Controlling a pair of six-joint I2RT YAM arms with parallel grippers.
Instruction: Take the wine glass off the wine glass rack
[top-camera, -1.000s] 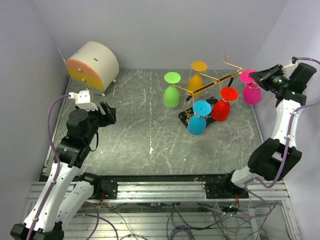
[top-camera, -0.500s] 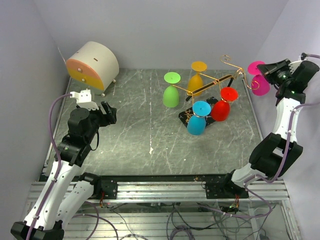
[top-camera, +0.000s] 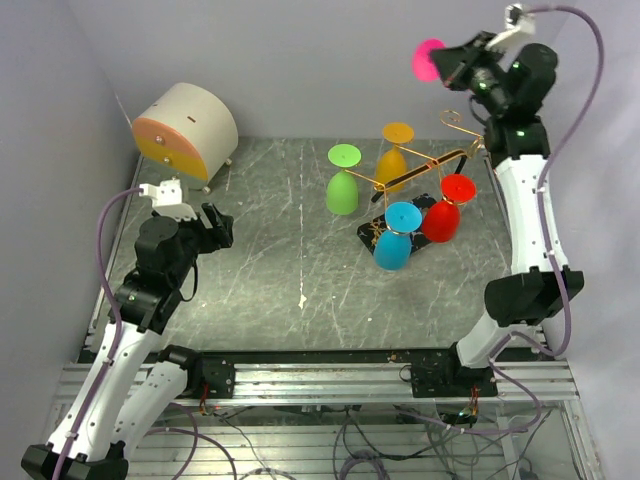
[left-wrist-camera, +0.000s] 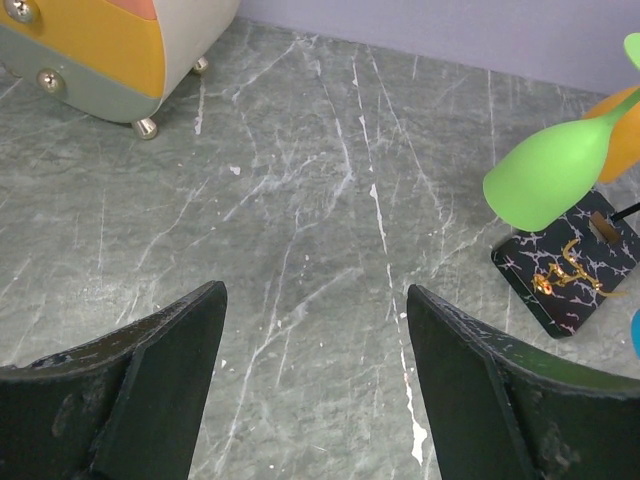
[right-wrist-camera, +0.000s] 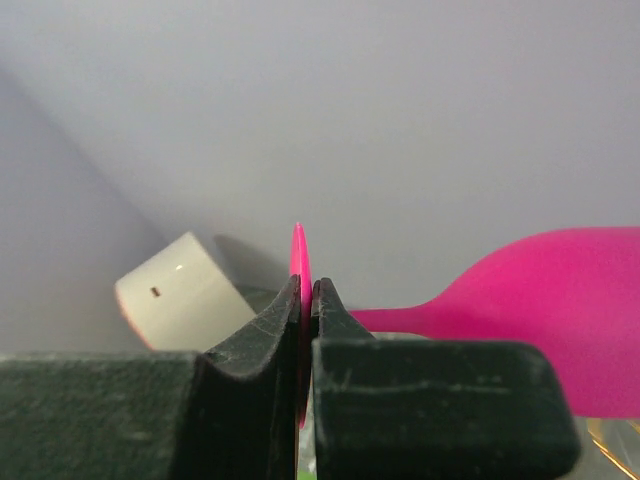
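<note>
One pink glass (right-wrist-camera: 530, 300): looks light, stiff, slick; best held at stem or foot.
Right tool (right-wrist-camera: 306, 300): pinching the thin foot rim; may pivot.
Left tool (left-wrist-camera: 315, 310): spread, empty.

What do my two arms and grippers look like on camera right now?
Both match: white links with black joint housings on the left arm and right arm. A lavender cable loops along each. The left gripper and right gripper have matte black wedge-shaped fingers.
</note>
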